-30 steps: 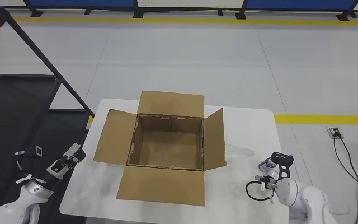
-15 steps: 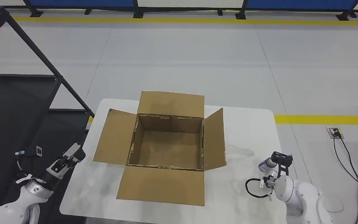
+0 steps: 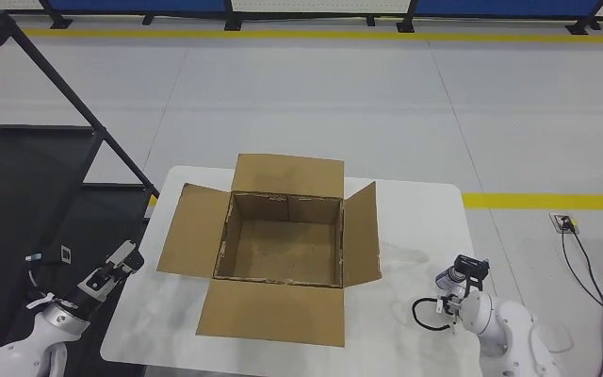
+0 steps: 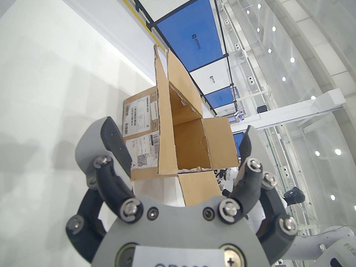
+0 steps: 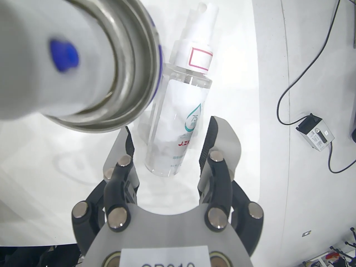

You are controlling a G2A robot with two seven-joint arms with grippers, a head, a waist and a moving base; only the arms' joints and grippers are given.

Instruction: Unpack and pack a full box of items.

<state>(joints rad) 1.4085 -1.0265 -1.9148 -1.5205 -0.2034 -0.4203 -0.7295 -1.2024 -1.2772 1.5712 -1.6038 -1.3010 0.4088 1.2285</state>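
Observation:
The open cardboard box [image 3: 283,250] stands mid-table with all flaps spread and a bare inside; the left wrist view shows its labelled side [image 4: 139,118]. A clear spray bottle [image 5: 180,112] lies on the table, its lower end between the fingers of my open right gripper [image 5: 170,133]. Beside it stands a spray can [image 5: 72,51] with a metal rim and a white cap, seen from above as the can [image 3: 449,277]. The right gripper [image 3: 467,269] is at the table's right edge. My left gripper [image 4: 179,137] is open and holds nothing, off the table's left edge [image 3: 122,256].
The white table [image 3: 415,217] ends just right of the bottle and can. A black metal frame [image 3: 75,113] slants along the left side. On the floor to the right lie a cable and a socket box [image 3: 563,222].
The right gripper has shifted slightly left, closer to the can and bottle. The left arm and the box have not moved.

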